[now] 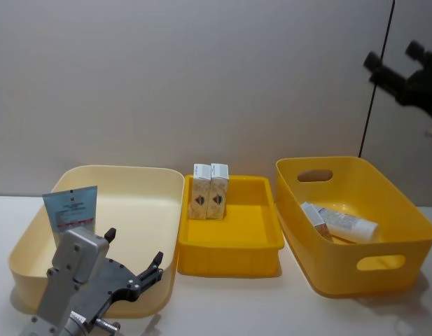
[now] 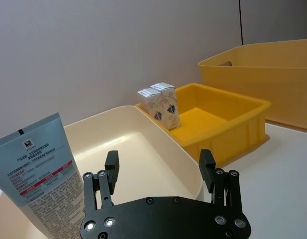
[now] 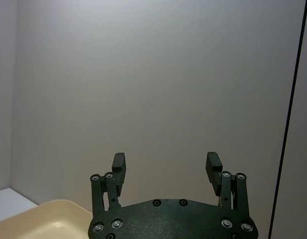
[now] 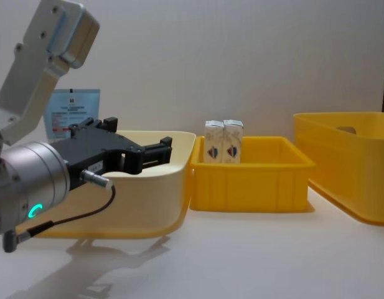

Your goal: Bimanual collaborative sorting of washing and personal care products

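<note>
Three bins stand in a row on the white table [image 1: 223, 301]: one wide cream plastic bin [image 1: 149, 183] on the robot's left, one shallow yellow plastic tray [image 1: 230, 245] in the middle, and one deep yellow plastic bin with oval handle holes [image 1: 342, 273] on the right. One tall light-blue flat-ended squeeze tube with white print and a red stripe [image 2: 41, 184] stands in the left part of the cream bin, flat end up and slightly tilted. Two small white gable-topped cartons with a blue-red emblem [image 1: 210, 182] stand upright, touching side by side, in the tray's far left corner. The deep bin holds one pale squeeze tube lying on its side [image 1: 350, 225]. A small white box-like item [image 1: 313, 213] lies just beside it; what that item is cannot be told. The left gripper [image 2: 159, 162] hovers over the near edge of the cream bin with its two black fingers spread wide and nothing between them; the standing tube is just beside it, outside the fingers. The right gripper [image 3: 166, 163] is raised high above the deep bin on the right, pointing at the grey wall [image 3: 158, 74], its fingers likewise parted and holding nothing.
</note>
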### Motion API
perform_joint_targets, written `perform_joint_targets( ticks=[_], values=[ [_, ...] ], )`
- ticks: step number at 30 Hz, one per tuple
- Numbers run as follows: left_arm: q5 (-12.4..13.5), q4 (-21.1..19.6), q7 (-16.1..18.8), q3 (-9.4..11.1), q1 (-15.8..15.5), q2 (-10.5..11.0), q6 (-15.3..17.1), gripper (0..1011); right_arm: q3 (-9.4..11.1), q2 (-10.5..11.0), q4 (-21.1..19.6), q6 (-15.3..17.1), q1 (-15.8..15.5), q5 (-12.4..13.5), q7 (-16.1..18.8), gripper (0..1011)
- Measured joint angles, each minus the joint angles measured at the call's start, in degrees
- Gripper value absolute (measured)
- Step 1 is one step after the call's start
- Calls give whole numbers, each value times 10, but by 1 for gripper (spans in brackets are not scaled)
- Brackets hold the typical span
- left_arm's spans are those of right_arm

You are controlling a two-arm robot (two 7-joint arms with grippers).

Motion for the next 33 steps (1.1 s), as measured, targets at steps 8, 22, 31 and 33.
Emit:
perform_joint_targets(
  ticks=[8,22,31,33],
  values=[
    [0,0,0,0,0,0,0,1000,-17,-2,-20,-9,-44,-11,-33,1001],
    [0,0,0,0,0,0,0,1000,-48,-6,-56,-26,-123,-30,-92,1001],
    [0,0,0,0,0,0,0,1001,-69,-8,-80,-38,-177,-43,-132,1001],
    [0,0,0,0,0,0,0,1001,-75,-9,-86,-40,-190,-46,-141,1001]
  ],
)
